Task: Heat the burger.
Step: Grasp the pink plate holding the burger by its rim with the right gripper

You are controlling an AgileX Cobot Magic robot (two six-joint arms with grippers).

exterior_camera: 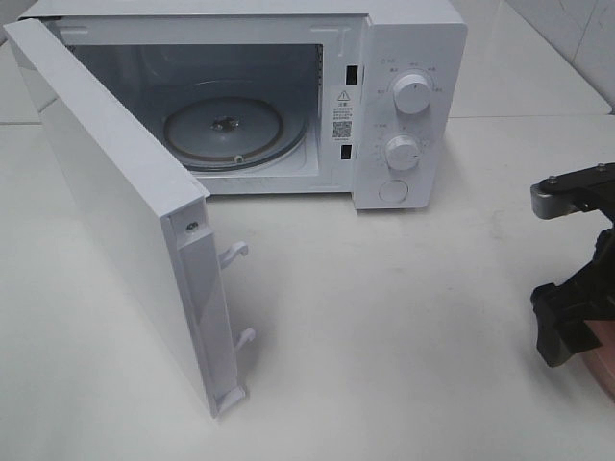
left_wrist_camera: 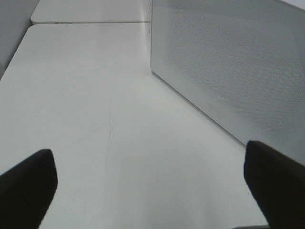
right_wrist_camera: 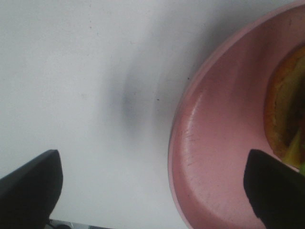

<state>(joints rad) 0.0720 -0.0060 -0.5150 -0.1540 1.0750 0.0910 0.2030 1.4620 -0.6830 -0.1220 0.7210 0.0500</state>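
The burger (right_wrist_camera: 286, 109) shows only in the right wrist view, as an orange-brown bun with a bit of green at the frame's edge. It sits on a round pink plate (right_wrist_camera: 219, 143). My right gripper (right_wrist_camera: 152, 162) hovers open over the plate's rim, one finger over the table and the other over the plate, holding nothing. In the exterior view that gripper (exterior_camera: 575, 317) is at the far right edge, with a sliver of the plate (exterior_camera: 605, 360) under it. My left gripper (left_wrist_camera: 147, 162) is open and empty, low over the table beside the microwave door (left_wrist_camera: 228, 71).
A white microwave (exterior_camera: 404, 96) stands at the back of the white table (exterior_camera: 384, 336). Its door (exterior_camera: 115, 211) swings wide open toward the front left. A glass turntable (exterior_camera: 223, 130) lies inside the cavity. Two knobs are on the right panel.
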